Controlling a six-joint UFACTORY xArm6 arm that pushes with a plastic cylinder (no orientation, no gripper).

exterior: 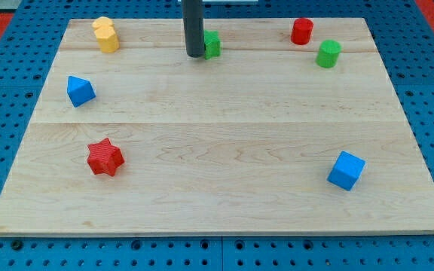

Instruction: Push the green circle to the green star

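Observation:
The green circle (328, 53) is a short green cylinder near the view's top right. The green star (212, 44) stands at the top centre, partly hidden behind my rod. My tip (195, 55) rests on the board right at the star's left side, touching or nearly touching it. The green circle is well to the right of my tip, about two fifths of the board's width away.
A red cylinder (301, 31) stands just up-left of the green circle. A yellow block (105, 35) is at the top left, a blue triangle-like block (80, 90) at the left, a red star (105, 157) at the lower left, a blue cube (346, 170) at the lower right.

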